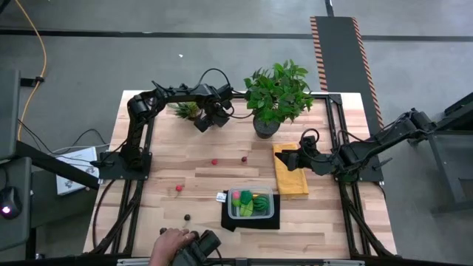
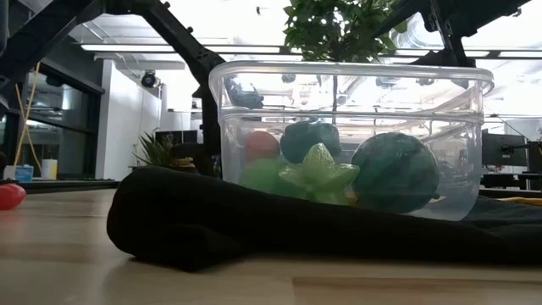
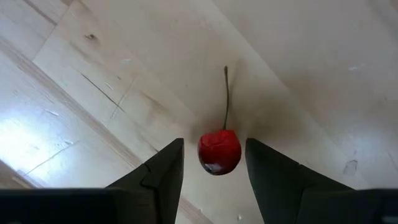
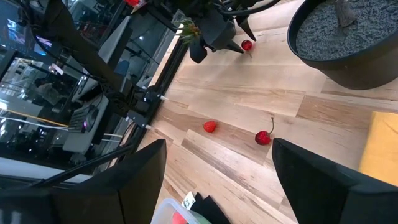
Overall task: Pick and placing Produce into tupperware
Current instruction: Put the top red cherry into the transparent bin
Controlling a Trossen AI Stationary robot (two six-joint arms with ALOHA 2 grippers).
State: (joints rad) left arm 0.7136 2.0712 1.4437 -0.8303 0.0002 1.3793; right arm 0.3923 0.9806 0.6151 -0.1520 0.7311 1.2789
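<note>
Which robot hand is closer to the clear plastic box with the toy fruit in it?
The right gripper is closer, hovering over the yellow cloth just beyond the clear plastic box. The left gripper is farther off, near the table's back edge.

I count one tupperware (image 1: 251,205) holding perhaps six produce pieces (image 1: 246,200), with five loose pieces (image 1: 214,162) scattered around it, and two potted plants (image 1: 277,94).

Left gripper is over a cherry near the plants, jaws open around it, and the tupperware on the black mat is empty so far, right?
Not quite. The tupperware already holds several produce pieces, as the low view shows. The rest stands: the left gripper is open around the cherry near the plants, and the tupperware sits on the black mat.
</note>
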